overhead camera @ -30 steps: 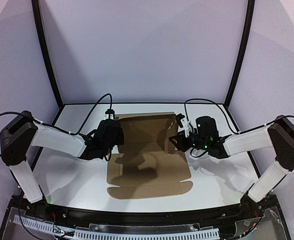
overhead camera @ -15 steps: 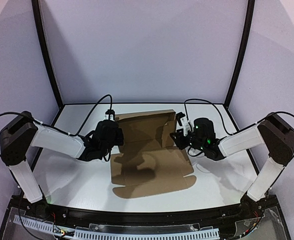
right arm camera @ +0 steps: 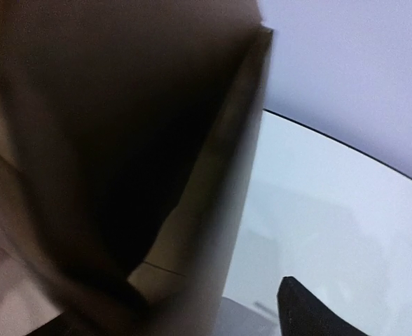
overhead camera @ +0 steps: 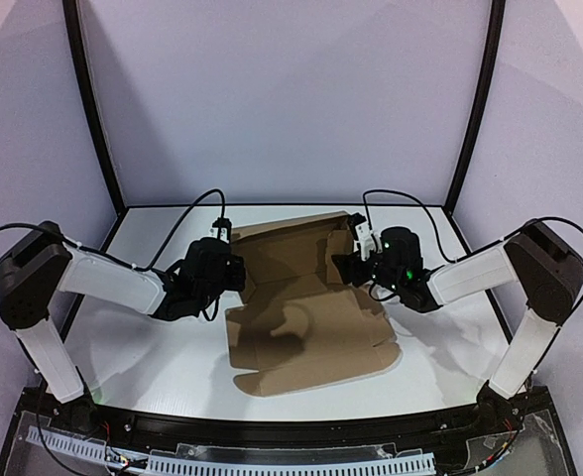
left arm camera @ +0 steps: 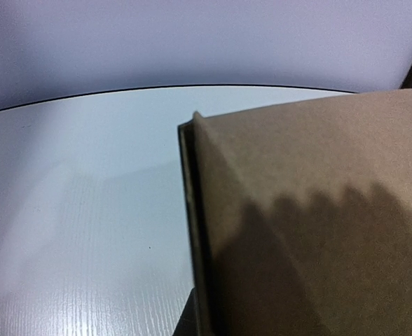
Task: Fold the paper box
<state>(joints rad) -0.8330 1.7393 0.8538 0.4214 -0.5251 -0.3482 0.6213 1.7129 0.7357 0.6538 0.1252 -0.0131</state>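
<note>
Top external, left gripper point(overhead camera: 237, 271) clamped on paper box point(overhead camera: 311, 332) wall, right gripper point(overhead camera: 352, 263) apart at opposite wall.

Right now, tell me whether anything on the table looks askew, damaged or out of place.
The paper box sits askew. Its flat front panel is twisted against the near edge of the table, with the right front corner farther back than the left. Only its back part is folded up. Nothing looks torn or spilled.

One paper box point(overhead camera: 306, 327) is lying at the centre of the table point(overhead camera: 143, 347), raised walls toward the far edge; left gripper point(overhead camera: 234, 273) is sitting at its left wall, right gripper point(overhead camera: 349, 260) at its right.
</note>
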